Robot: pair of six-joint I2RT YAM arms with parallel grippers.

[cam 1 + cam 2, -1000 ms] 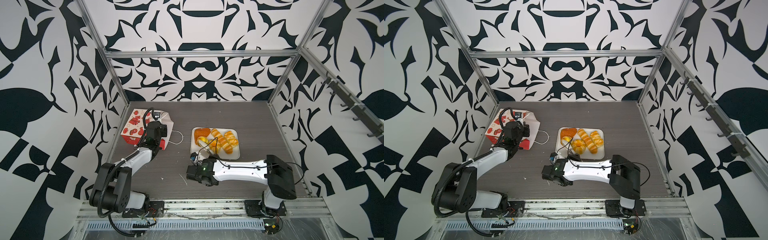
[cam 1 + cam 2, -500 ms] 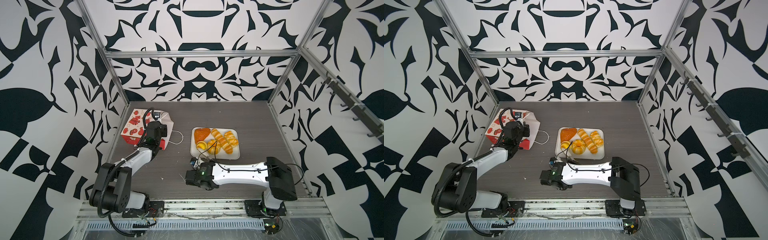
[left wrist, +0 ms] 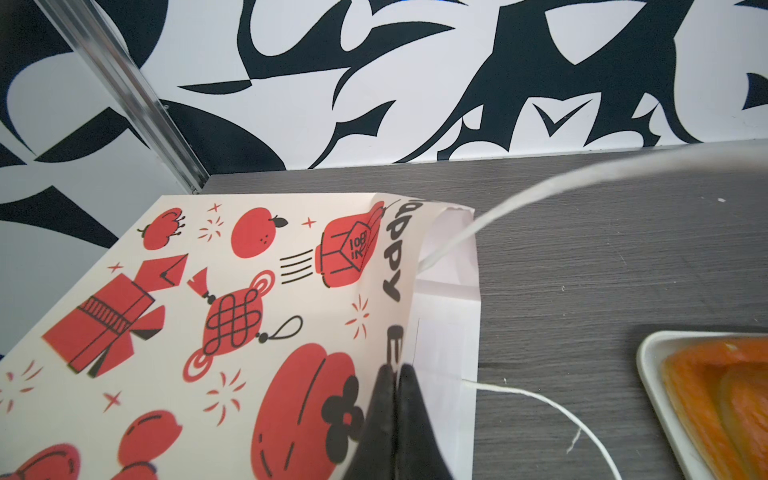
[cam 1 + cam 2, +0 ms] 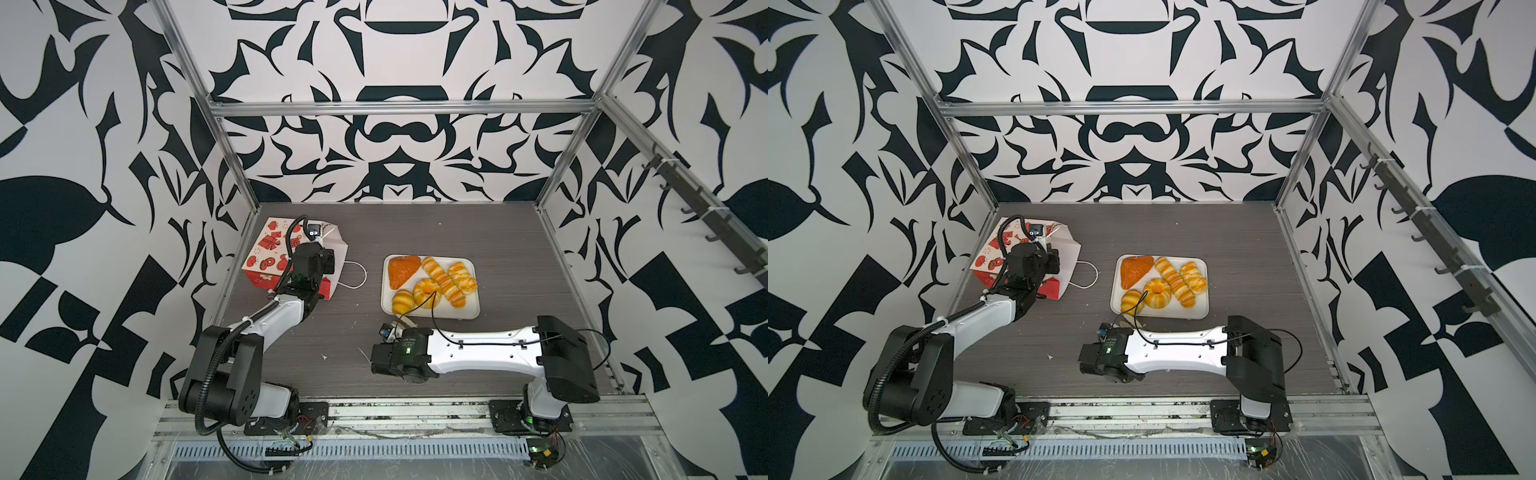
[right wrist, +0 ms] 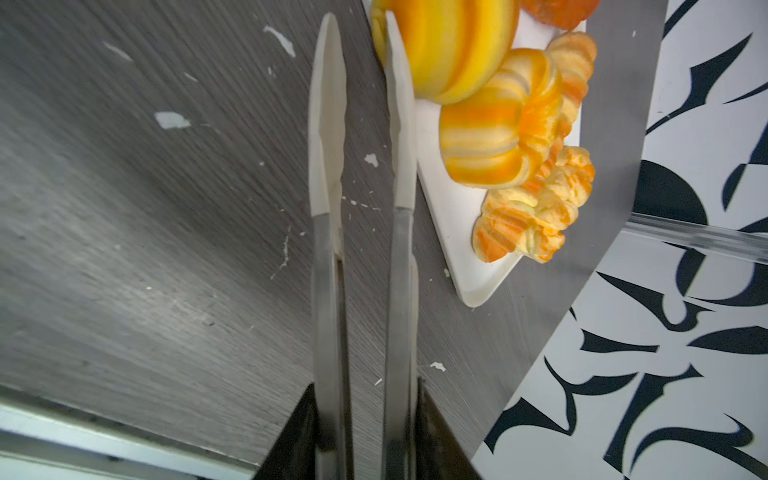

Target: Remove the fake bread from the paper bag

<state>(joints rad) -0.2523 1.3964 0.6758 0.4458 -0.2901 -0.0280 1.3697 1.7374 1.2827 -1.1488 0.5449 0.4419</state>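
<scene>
both arms (image 4: pixel 282 316) low, jaws holding paper bag (image 3: pixel 208 311), tongs (image 5: pixel 328 257)

Both top views: high at the front, angled down toward the back wall (image 4: pixel 399 158), sharing the whole table (image 4: pixel 415 232) | left wrist: close over paper bag (image 3: pixel 208 311) | right wrist: close along tongs (image 5: pixel 328 124), tray (image 5: pixel 457 249) corner.

Bright even light, soft shadows, right wrist view sharp.

White tray (image 4: pixel 469 309) on grey wood-grain tabletop (image 4: pixel 498 232); white-tipped metal tongs (image 5: pixel 328 124) at the tray's edge, tips apart; black-and-white patterned walls (image 4: pixel 395 137) beyond the tray.
</scene>
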